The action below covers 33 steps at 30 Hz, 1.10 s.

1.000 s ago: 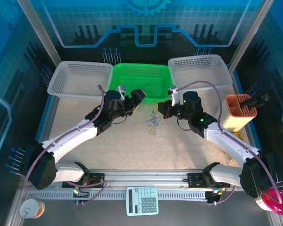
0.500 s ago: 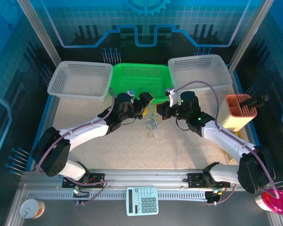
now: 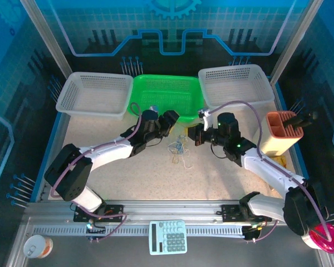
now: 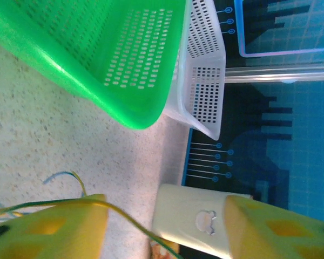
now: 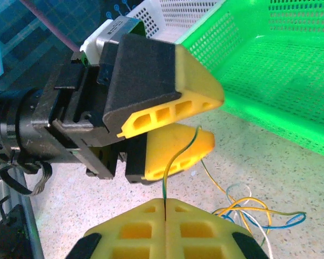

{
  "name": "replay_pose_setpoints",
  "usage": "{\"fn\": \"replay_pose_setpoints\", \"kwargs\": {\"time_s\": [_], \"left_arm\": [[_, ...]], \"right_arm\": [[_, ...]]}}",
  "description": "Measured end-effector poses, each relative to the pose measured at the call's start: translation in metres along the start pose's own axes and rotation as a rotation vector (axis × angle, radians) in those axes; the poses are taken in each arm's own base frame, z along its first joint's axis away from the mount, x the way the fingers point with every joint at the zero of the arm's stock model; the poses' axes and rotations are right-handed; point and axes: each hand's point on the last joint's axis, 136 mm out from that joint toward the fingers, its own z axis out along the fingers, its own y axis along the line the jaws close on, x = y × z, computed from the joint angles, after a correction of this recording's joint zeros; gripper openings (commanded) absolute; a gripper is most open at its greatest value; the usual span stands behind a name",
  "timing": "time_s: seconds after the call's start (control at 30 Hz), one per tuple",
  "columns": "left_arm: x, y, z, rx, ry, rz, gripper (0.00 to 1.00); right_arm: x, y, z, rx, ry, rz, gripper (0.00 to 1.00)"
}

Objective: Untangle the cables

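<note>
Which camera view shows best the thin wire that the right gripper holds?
The right wrist view: the wire rises from the shut jaws of the right gripper toward the left gripper. The left wrist view shows a stretch of it crossing between open jaws. From the top, it is lost in a tangle.

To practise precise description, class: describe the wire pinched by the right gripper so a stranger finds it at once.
Find the green basket at the back of the table. In front of it lies a tangle of cables, the right gripper shut beside it. The wire is the yellow-green one rising in a gentle curve from those closed fingertips, while the others lie slack in loops.
</note>
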Motion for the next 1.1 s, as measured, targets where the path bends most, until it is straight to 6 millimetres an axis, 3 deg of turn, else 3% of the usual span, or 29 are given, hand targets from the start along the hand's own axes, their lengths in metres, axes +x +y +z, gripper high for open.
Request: {"fn": "replay_pose_setpoints", "kwargs": {"time_s": [0.33, 0.43, 0.6, 0.73, 0.77, 0.83, 0.9, 0.97, 1.1], "left_arm": [[-0.021, -0.003, 0.0, 0.005, -0.049, 0.112, 0.19], [-0.022, -0.019, -0.001, 0.027, -0.045, 0.172, 0.13], [-0.022, -0.071, -0.015, 0.136, -0.03, 0.298, 0.02], [-0.01, -0.092, -0.025, 0.182, 0.013, 0.407, 0.0], [-0.007, -0.094, -0.026, 0.187, 0.022, 0.435, 0.0], [-0.005, -0.095, -0.027, 0.187, 0.033, 0.484, 0.0], [-0.003, -0.097, -0.03, 0.192, 0.037, 0.533, 0.0], [-0.004, -0.107, -0.033, 0.21, 0.034, 0.572, 0.0], [-0.001, -0.139, -0.045, 0.277, 0.03, 0.641, 0.0]], "right_arm": [[0.002, -0.006, -0.009, 0.017, -0.028, 0.016, 0.0], [0.006, -0.01, -0.009, 0.028, -0.025, 0.024, 0.0], [0.014, -0.017, -0.005, 0.047, -0.012, 0.042, 0.0], [0.015, -0.022, -0.001, 0.057, -0.013, 0.051, 0.0], [0.016, -0.023, 0.0, 0.058, -0.011, 0.052, 0.04], [0.016, -0.023, 0.0, 0.058, -0.009, 0.055, 0.29], [0.019, -0.024, 0.0, 0.063, 0.003, 0.064, 0.46], [0.024, -0.026, -0.001, 0.077, 0.02, 0.069, 0.55], [0.024, -0.026, -0.006, 0.096, 0.027, 0.071, 0.66]]}}
